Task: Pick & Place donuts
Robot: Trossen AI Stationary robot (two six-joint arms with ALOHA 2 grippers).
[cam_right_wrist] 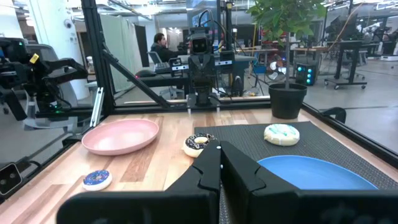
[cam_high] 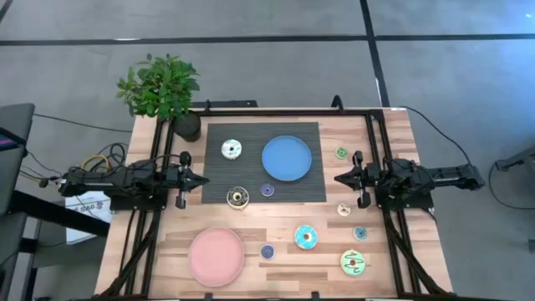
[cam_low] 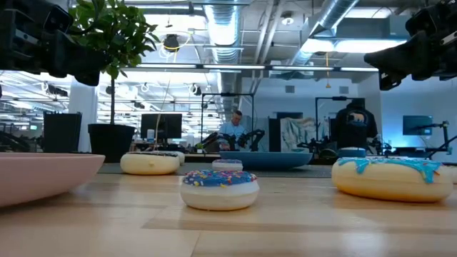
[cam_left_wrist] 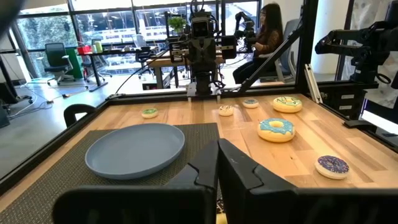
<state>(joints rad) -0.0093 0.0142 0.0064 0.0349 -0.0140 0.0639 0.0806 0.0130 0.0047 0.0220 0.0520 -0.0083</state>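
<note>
A wooden surface (cam_high: 167,251), seen from above, is laid out for sorting, and nothing has been picked up. A dark ribbed mat (cam_high: 251,134) covers its middle, toward twelve o'clock. A blue plate (cam_high: 287,158) sits on the mat's right half, and a pink plate (cam_high: 216,257) rests on bare wood at about seven o'clock. Both plates are empty, which suggests they are the places meant to receive the donuts.

The donuts lie scattered apart, each with room around it for a grasp. On the mat are a large white-iced donut (cam_high: 231,150) at nine o'clock of the blue plate, a dark brown donut (cam_high: 238,197) at the mat's front edge, and a tiny purple donut (cam_high: 267,190) beside it. On bare wood are a small blue donut (cam_high: 267,251) just right of the pink plate, a large blue-iced donut (cam_high: 306,237), a large green-iced donut (cam_high: 354,262) at five o'clock, plus small teal (cam_high: 360,233), cream (cam_high: 343,210) and green (cam_high: 341,153) ones along the right side.

The left gripper (cam_high: 201,179) waits at nine o'clock and the right gripper (cam_high: 338,178) at three o'clock. Both arms are stretched level, pointing inward at each other, raised off the wood. Each gripper is pressed fully closed and holds nothing. A potted plant (cam_high: 163,92) stands at eleven o'clock.
</note>
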